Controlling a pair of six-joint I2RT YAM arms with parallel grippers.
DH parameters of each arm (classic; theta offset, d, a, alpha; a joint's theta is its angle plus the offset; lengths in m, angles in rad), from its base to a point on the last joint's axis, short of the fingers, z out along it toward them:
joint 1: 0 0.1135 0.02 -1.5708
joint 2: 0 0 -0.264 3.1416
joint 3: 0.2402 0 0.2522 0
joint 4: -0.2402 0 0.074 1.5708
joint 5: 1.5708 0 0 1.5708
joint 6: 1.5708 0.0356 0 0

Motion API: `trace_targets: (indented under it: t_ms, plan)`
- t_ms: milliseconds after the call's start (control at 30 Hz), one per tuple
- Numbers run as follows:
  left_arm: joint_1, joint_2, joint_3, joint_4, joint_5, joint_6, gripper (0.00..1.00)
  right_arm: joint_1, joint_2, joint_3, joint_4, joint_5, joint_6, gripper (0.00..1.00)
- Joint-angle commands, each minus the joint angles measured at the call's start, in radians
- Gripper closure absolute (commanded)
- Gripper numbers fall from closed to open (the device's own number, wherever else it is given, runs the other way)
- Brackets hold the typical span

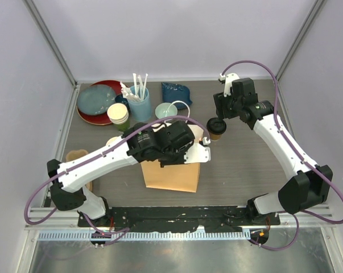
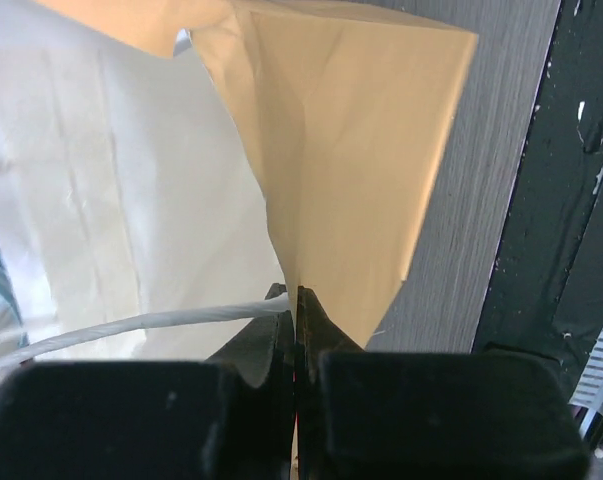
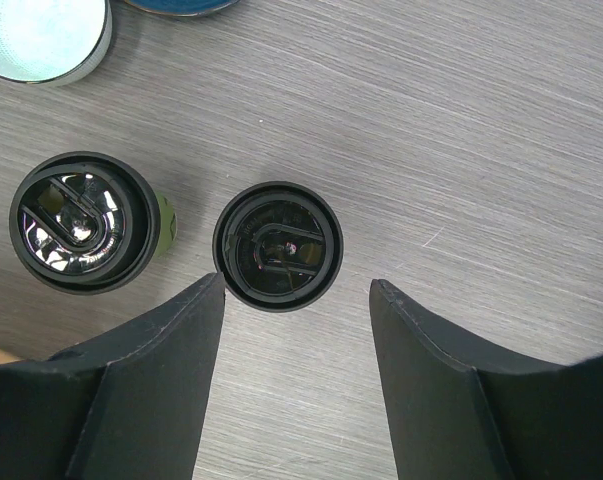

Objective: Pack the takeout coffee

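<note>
The bag (image 1: 171,175) stood up, its rim pinched tight in the left tool (image 2: 296,300) (a good hold for its mouth). The right tool (image 3: 296,285) hung wide over the brown cup (image 3: 278,245), which stood near the green cup (image 3: 76,220) and the bag. It needed to drop straight, then squeeze softly. White walls (image 1: 177,34) stood around the flat grey surface (image 3: 461,120).

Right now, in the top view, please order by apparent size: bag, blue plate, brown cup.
1. Bag, largest, though partly covered.
2. Blue plate.
3. Brown cup, clearly smallest.
</note>
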Motion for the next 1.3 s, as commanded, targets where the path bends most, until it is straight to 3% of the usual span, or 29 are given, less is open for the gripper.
trace_targets:
  t_ms: [0,367,433,467,567,667,900,1000,1133,1233,1267]
  plan:
    - [0.0,-0.006,0.085,0.015,0.007,-0.02,1.0,0.006,-0.042,-0.006,0.011,0.009,0.003,0.35]
    - [-0.003,0.026,0.011,0.027,0.103,-0.056,0.99,0.004,-0.036,-0.007,0.011,0.009,0.002,0.35]
    - [-0.003,0.031,0.022,0.013,0.12,-0.057,0.87,0.006,-0.037,-0.008,0.01,0.009,0.0,0.35]
    - [-0.003,0.031,0.027,0.009,0.158,-0.057,0.67,0.004,-0.037,-0.008,0.01,0.009,0.0,0.35]
    - [-0.003,0.026,0.063,-0.005,0.159,-0.056,0.47,0.004,-0.037,-0.008,0.008,0.008,0.0,0.35]
    - [-0.003,0.006,0.126,-0.019,0.145,-0.054,0.33,0.004,-0.037,-0.007,0.007,0.006,-0.001,0.35]
    - [0.012,-0.058,0.303,-0.064,0.055,-0.082,0.19,0.006,-0.037,-0.005,0.001,-0.003,-0.003,0.35]
    - [0.093,-0.103,0.324,-0.061,0.047,-0.108,0.18,0.006,-0.04,-0.006,-0.001,-0.005,-0.009,0.35]
    - [0.435,-0.161,0.35,-0.083,0.119,-0.143,0.18,0.006,-0.037,-0.003,-0.002,-0.011,-0.018,0.35]
    - [0.588,-0.259,0.246,-0.055,0.09,-0.134,0.16,0.004,-0.022,0.01,-0.01,-0.018,-0.02,0.35]
    - [0.627,-0.288,0.149,-0.044,0.084,-0.129,0.15,0.006,-0.019,0.012,-0.015,-0.02,-0.021,0.35]
